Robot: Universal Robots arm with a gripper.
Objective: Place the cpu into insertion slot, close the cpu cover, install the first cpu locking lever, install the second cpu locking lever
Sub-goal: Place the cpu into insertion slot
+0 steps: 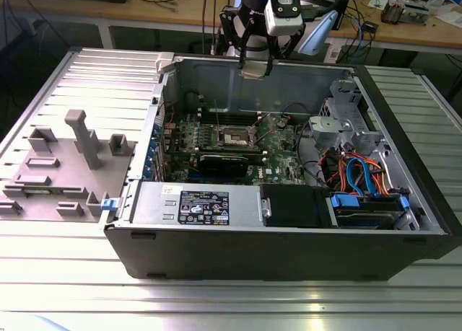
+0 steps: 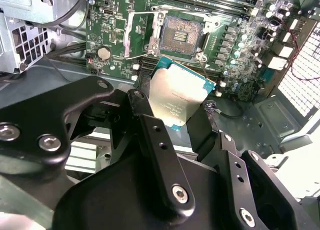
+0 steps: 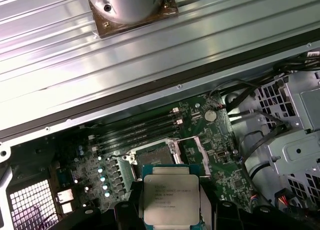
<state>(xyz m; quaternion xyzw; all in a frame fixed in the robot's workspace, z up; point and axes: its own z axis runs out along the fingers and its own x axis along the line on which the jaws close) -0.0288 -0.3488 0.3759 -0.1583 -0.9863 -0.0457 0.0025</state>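
My gripper (image 1: 255,65) hangs above the open computer case, over its rear wall, shut on the cpu (image 1: 256,69). The cpu (image 2: 176,95) is a flat square chip with a silvery top, clamped by two edges between black fingers (image 2: 199,126). In the first wrist view the cpu (image 3: 170,197) is held level, high above the board. Below it lies the insertion slot (image 2: 182,36), open and bare, also seen as the slot (image 1: 236,136) mid-board. The cpu cover (image 2: 136,33), a thin silvery frame, stands swung open beside the slot.
A black card (image 1: 227,161) lies just in front of the slot. Memory sticks (image 3: 135,132) run along the far side. A power supply (image 1: 195,205) and a drive bay with blue and orange cables (image 1: 359,178) fill the case front. A grey fixture (image 1: 65,165) sits at the exterior view's left.
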